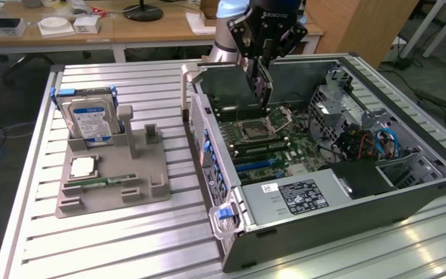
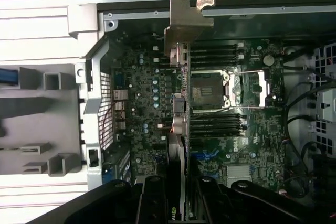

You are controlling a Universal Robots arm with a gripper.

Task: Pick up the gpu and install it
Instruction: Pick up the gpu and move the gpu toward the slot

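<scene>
Graphics card [image 1: 262,87] is gripped upright in the closed hand [image 1: 260,58], above the motherboard [image 1: 266,145] inside the computer case [image 1: 347,226]; its lower edge should be squared over the slot [image 1: 252,165] and pressed down evenly.

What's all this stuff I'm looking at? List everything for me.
slatted metal table: one, silvery, under everything
open computer case: one, dark grey, lying on the table
motherboard: one, dark green, inside the case
moulded holder tray: one, grey, at the exterior view's left of the case
hard drive: one, silver with blue-white label, upright in the tray
square processor chip: one, silvery, flat on the tray
narrow memory stick: one, green, in the tray
wooden desk: one, brown, behind the table
gpu card: one, thin, dark, silvery end bracket, held on edge over the motherboard
gripper: one, black, clamped on the gpu card
</scene>
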